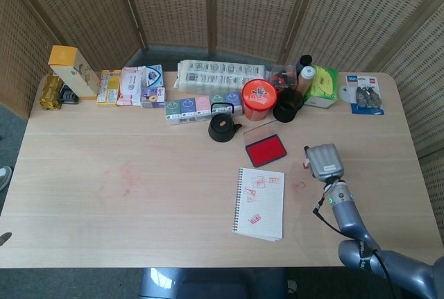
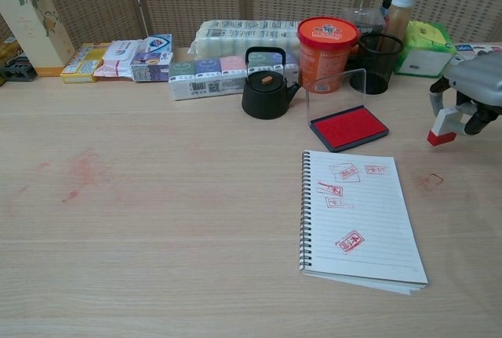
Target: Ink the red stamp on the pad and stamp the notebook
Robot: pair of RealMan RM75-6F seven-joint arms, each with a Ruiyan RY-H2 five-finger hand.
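Observation:
My right hand (image 2: 471, 91) (image 1: 323, 161) is at the right of the table, beyond the notebook's right edge. It holds the red stamp (image 2: 442, 126) (image 1: 306, 164), whose red base is close to the tabletop or on it. The spiral notebook (image 2: 357, 216) (image 1: 261, 204) lies open with several red stamp marks on its page. The red ink pad (image 2: 348, 128) (image 1: 266, 150) sits behind the notebook with its clear lid up. My left hand is not visible in either view.
A black teapot (image 2: 266, 91), an orange tub (image 2: 326, 50) and a black mesh cup (image 2: 374, 61) stand behind the pad. Boxes and packets line the back edge. Red ink smudges mark the table (image 2: 78, 177) at left and near the stamp (image 2: 432, 180).

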